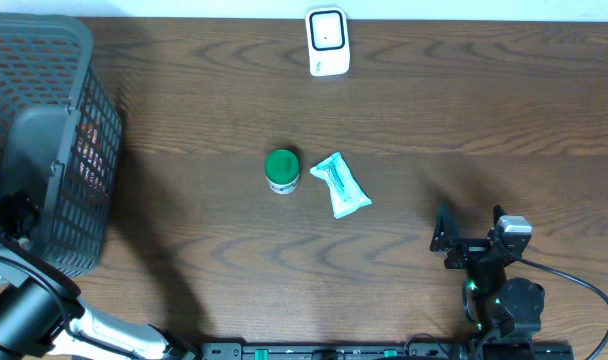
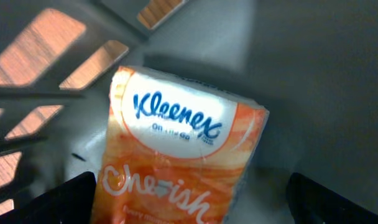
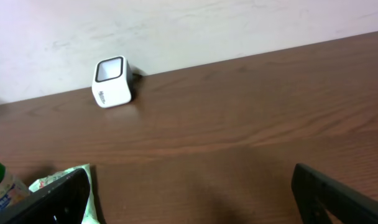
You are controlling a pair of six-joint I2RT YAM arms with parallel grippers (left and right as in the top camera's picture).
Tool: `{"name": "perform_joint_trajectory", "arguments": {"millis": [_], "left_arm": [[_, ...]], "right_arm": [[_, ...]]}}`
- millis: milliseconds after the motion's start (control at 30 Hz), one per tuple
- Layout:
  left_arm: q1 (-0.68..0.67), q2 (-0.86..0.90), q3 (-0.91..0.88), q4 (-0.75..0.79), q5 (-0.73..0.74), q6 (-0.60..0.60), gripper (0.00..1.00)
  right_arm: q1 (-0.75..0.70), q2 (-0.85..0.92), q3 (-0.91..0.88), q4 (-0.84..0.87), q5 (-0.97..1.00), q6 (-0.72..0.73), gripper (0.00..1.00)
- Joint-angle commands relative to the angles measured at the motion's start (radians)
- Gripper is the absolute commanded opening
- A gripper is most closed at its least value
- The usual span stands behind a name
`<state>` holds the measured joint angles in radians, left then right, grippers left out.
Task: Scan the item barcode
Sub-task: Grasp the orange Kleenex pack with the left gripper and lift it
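One grey plastic mesh basket (image 1: 89, 190). One orange-and-white soft pack of Kleenex tissues (image 2: 183, 155). One white box-shaped barcode scanner with a dark window (image 1: 327, 42). One small round jar with a green lid (image 1: 282, 170). One pale teal crinkled plastic packet (image 1: 341, 186). One dark brown wooden table (image 1: 464, 110).

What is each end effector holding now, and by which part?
Nothing is held. The left end effector is open, facing the Kleenex pack; the right end effector is open too.
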<state>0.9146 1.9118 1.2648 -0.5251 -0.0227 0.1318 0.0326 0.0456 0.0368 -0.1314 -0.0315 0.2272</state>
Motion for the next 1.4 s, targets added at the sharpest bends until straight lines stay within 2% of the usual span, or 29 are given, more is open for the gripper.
{"name": "perform_joint_trajectory", "arguments": {"millis": [0, 33, 67, 167, 200, 400, 633, 800, 967, 1033, 1100, 1200, 1267, 1367], "left_arm": [[0.005, 0.100, -0.017, -0.016, -0.010, 0.004, 0.94], [0.005, 0.103, -0.017, -0.017, -0.009, -0.007, 0.87], [0.004, 0.103, -0.017, -0.018, -0.005, -0.014, 0.75], [0.004, 0.085, -0.017, -0.019, 0.019, -0.013, 0.50], [0.004, 0.077, -0.017, -0.019, 0.020, -0.013, 0.46], [0.004, -0.021, -0.017, -0.023, 0.034, -0.064, 0.45], [0.004, -0.248, -0.006, 0.000, 0.208, -0.116, 0.45], [0.004, -0.455, -0.006, 0.088, 0.392, -0.266, 0.46], [-0.030, -0.650, -0.006, 0.263, 0.753, -0.530, 0.45], [-0.091, -0.712, -0.006, 0.338, 0.863, -0.623, 0.46], [-0.172, -0.753, -0.006, 0.348, 0.888, -0.666, 0.46], [-0.385, -0.792, -0.006, 0.311, 0.881, -0.663, 0.46], [-0.512, -0.789, -0.006, 0.277, 0.834, -0.658, 0.45], [-0.728, -0.765, -0.006, 0.163, 0.603, -0.623, 0.45]], "right_arm": [[0.008, -0.002, -0.005, 0.001, -0.004, 0.003, 0.99], [0.008, -0.002, -0.005, 0.001, -0.004, 0.003, 0.99], [0.008, -0.002, -0.005, 0.001, -0.004, 0.003, 0.99], [0.008, -0.002, -0.005, 0.001, -0.004, 0.003, 0.99], [0.008, -0.002, -0.005, 0.001, -0.004, 0.003, 0.99], [0.008, -0.002, -0.005, 0.001, -0.004, 0.003, 0.99], [0.008, -0.002, -0.005, 0.001, -0.004, 0.003, 0.99], [0.008, -0.002, -0.005, 0.001, -0.004, 0.003, 0.99], [0.008, -0.002, -0.004, 0.001, -0.004, 0.003, 0.99], [0.008, -0.002, -0.005, 0.001, -0.004, 0.003, 0.99], [0.008, -0.002, -0.004, 0.001, -0.004, 0.003, 0.99], [0.008, -0.002, -0.005, 0.001, -0.004, 0.003, 0.99], [0.008, -0.002, -0.005, 0.001, -0.004, 0.003, 0.99], [0.008, -0.002, -0.005, 0.001, -0.004, 0.003, 0.99]]}}
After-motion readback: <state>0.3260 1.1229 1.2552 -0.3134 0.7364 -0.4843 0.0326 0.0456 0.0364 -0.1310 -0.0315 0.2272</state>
